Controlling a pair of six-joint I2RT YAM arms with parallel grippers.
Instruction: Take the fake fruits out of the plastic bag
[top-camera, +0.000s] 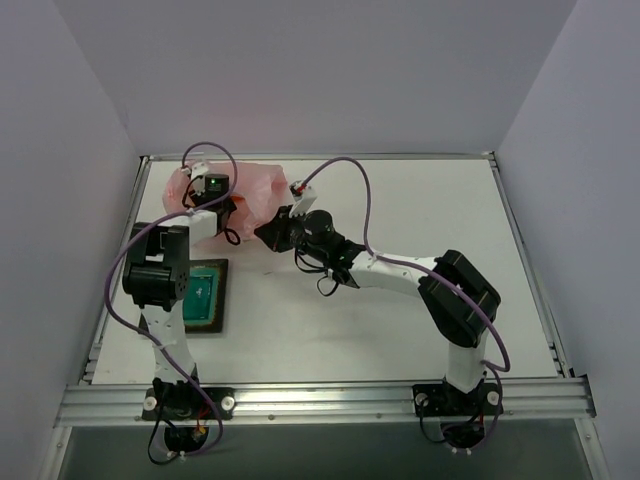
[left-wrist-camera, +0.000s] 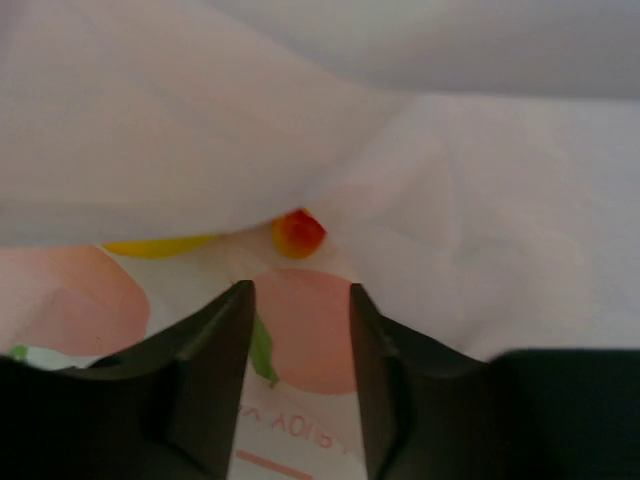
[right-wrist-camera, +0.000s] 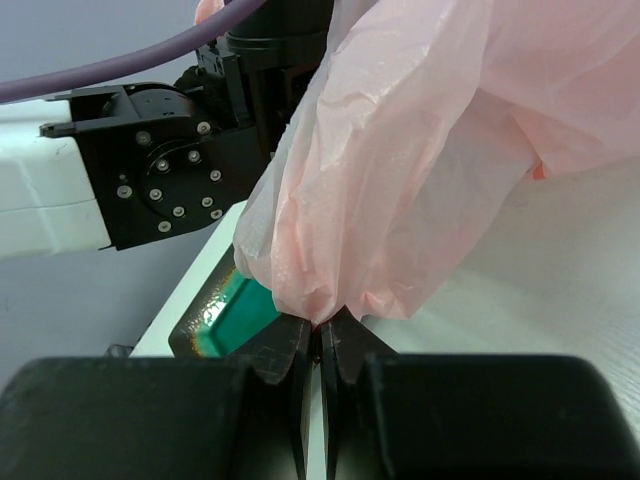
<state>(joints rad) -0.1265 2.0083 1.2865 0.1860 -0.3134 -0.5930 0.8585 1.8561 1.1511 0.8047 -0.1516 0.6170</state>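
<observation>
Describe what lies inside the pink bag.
Inside the bag, a small red-orange fruit and the edge of a yellow piece show. The bag's film folds over the rest, so any other fruits are hidden.

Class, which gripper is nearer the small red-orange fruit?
Left. The left gripper sits inside the plastic bag, the red-orange fruit just ahead of it; the right gripper pinches the bag's edge.

Bright, even overhead light w/ soft shadows; left wrist view blurry, plastic bag (left-wrist-camera: 420, 150) washed out nr lens.
</observation>
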